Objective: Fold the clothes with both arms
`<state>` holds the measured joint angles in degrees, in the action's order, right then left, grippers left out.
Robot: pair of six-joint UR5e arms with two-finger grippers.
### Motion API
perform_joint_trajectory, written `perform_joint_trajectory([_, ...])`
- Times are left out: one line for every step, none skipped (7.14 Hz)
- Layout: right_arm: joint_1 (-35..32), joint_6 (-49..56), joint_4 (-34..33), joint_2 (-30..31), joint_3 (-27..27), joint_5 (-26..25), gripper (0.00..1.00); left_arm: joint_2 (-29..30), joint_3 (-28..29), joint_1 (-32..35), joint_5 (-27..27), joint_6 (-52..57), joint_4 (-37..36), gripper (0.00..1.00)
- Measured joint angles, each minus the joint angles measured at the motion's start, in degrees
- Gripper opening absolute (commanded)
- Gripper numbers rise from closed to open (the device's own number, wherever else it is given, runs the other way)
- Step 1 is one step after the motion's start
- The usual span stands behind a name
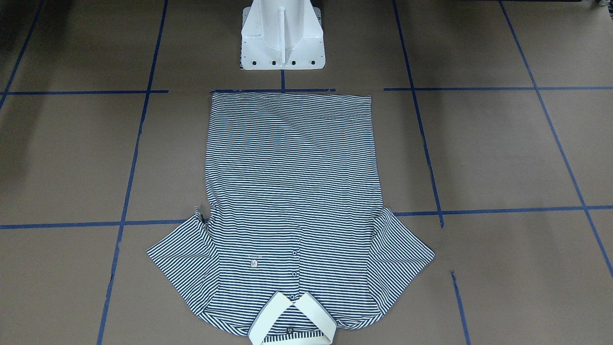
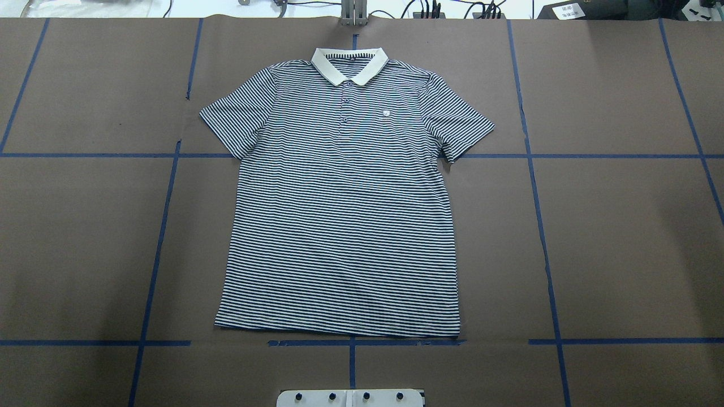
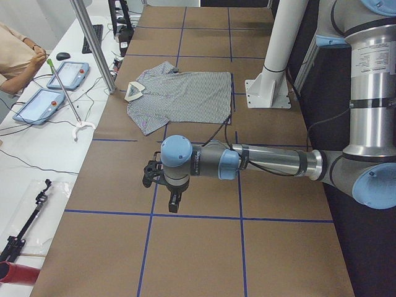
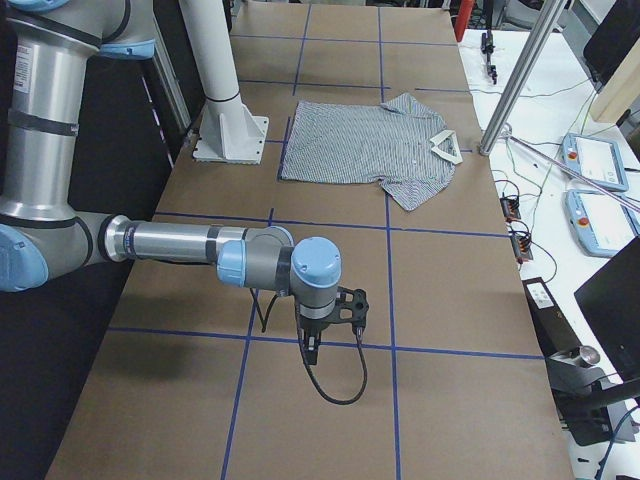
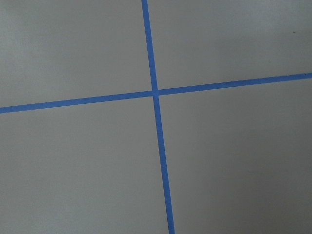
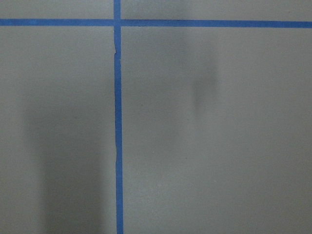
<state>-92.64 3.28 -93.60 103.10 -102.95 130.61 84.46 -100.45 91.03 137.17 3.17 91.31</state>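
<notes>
Polo shirt (image 2: pixel 339 209) is lying flat and face up in the middle of the desk (image 2: pixel 622 237), sleeves (image 2: pixel 235 121) spread out, nothing folded over yet. Looks to me like the job hasn't really begun.

The left claw (image 3: pixel 172 199) hangs over bare brown paper near a blue tape cross (image 5: pixel 155 92), and the shirt is well away from it toward the middle of the desk. Same deal for the right claw (image 4: pixel 311 345) at the opposite end. Only the side cams catch them, and the wrist cams show just paper and tape. So I can't tell how far open either one is, but neither one's got anything.

The fabric looks like thin knit: light, floppy, probably slides on the paper and sags once lifted. The collar (image 2: pixel 349 63) looks a bit stiffer. I'd pinch each side at the shoulder or sleeve edge, or at the corners of the hem (image 2: pixel 339 330), one claw per side.

I see only tape lines between each claw and the shirt. The white stand (image 1: pixel 282 33) sits just past the hem. Beyond the collar there's a metal pole (image 3: pixel 93 46), then a side table with two tablets (image 3: pixel 40 105), cables and a person's sleeve (image 3: pixel 15 52).
</notes>
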Motion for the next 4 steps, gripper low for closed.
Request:
perform_joint_trajectory([0.0,0.1,0.0,-0.1,-0.2,0.0,1.0,0.0,-0.1,-0.1,0.0,0.0,0.0,1.0])
perform_joint_trajectory([0.0,0.1,0.1,-0.1,-0.7,0.1,1.0,0.0,-0.4,-0.1,0.0,0.1,0.1,1.0])
perform_joint_trajectory([0.1,0.1,0.2,-0.3,-1.1,0.1,1.0,0.1,-0.5,-0.2,-0.1,0.1,0.3,1.0])
perform_joint_trajectory([0.3,-0.1,1.4,-0.9,-1.4,0.1,1.0,0.2,-0.7,-0.4,-0.9,0.3,0.7,1.0])
